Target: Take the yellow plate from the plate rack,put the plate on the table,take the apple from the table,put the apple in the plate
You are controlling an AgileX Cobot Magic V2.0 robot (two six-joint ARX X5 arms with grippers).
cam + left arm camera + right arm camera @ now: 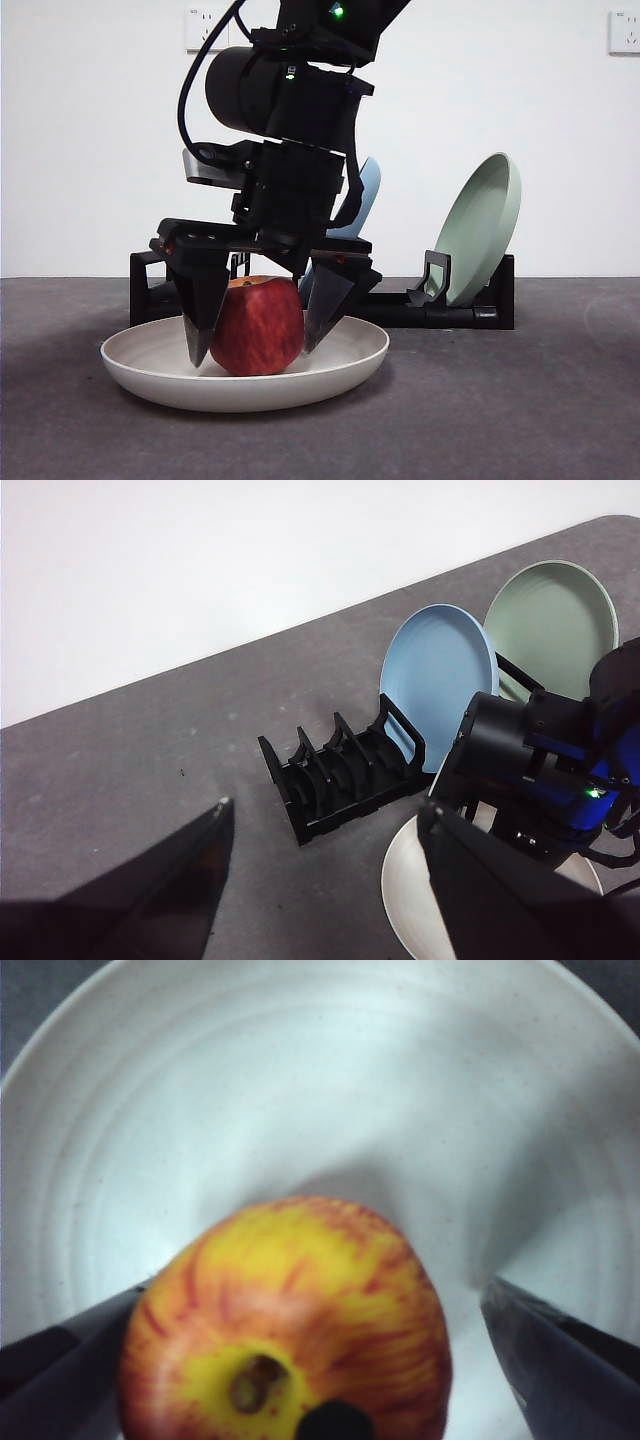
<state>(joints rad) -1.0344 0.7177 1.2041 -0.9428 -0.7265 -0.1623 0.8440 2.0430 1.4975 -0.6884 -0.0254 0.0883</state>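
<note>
The apple sits upright in the plate, near its middle, stem end up; the right wrist view shows its yellow top streaked with red against the pale plate floor. The plate lies flat on the table, near the front. The right gripper comes down from above and straddles the apple, its jaws spread: the left jaw tip is at the apple's side, touching or just off it, and the right jaw stands just clear of it, with a gap showing in the wrist view. Behind the plate the rack runs across the far side of the table. A blue plate stands in it, mostly hidden by the arm in the front view, and a green plate leans in it at the right end. The left gripper hangs high over the table to the left of the rack, its jaws wide apart and holding nothing
</note>
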